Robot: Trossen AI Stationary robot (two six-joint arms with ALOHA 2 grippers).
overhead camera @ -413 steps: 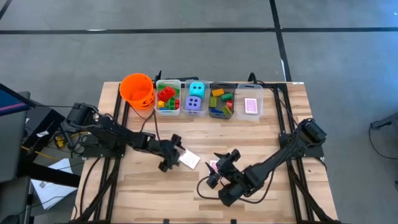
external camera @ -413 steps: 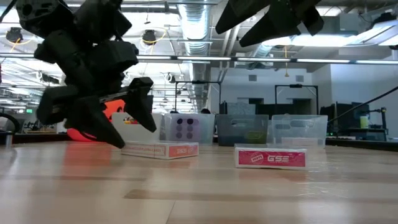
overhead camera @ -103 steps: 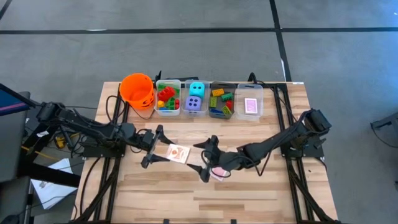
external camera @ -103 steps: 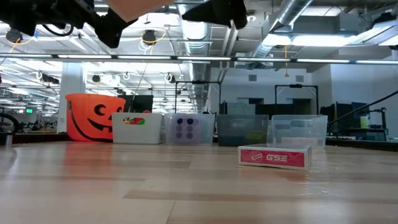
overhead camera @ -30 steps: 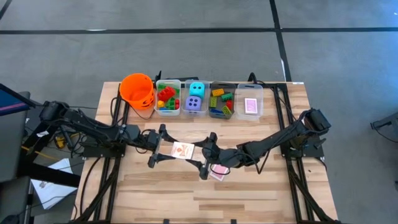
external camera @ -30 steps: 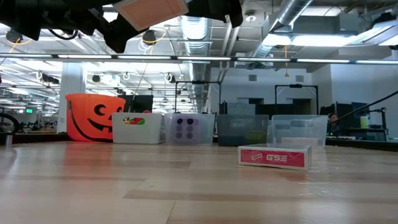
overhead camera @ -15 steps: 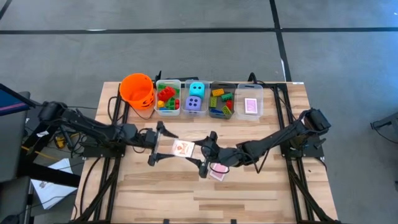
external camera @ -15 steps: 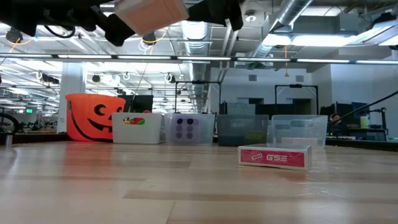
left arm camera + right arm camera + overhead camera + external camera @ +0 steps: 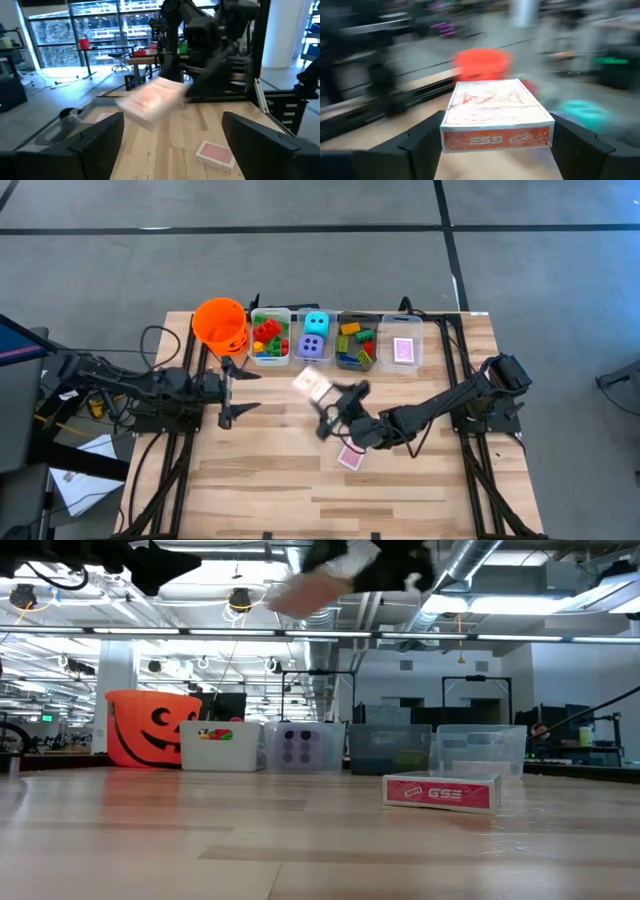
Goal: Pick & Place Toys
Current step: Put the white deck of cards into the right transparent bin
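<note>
A white and orange card box [image 9: 312, 387] hangs in the air over the middle of the table, with my right gripper [image 9: 328, 404] shut on it. My left gripper [image 9: 255, 390] stands open to the left of it, apart from the box, with nothing between its fingers [image 9: 100, 137]. A pink-backed card deck [image 9: 350, 457] lies flat on the table just nearer than the right gripper, and also shows in the low view [image 9: 440, 792]. My right gripper pinches the card box between its two fingers [image 9: 422, 142], which sit on two opposite narrow sides [image 9: 445, 127] of it. The fingers reach out about level toward the table's far left. The box is lifted clear of the table, its broad face up.
Along the far edge stand an orange pumpkin bucket [image 9: 222, 325] and a row of clear bins: bricks [image 9: 270, 337], dice [image 9: 315, 337], more bricks [image 9: 356, 345] and a pink card deck [image 9: 403, 350]. Bare wood lies toward the near edge.
My left gripper has let go of the card box and drawn back toward the table's left edge. My right gripper has turned and swung the box toward the far edge, nearer the bins; the box stays lifted clear.
</note>
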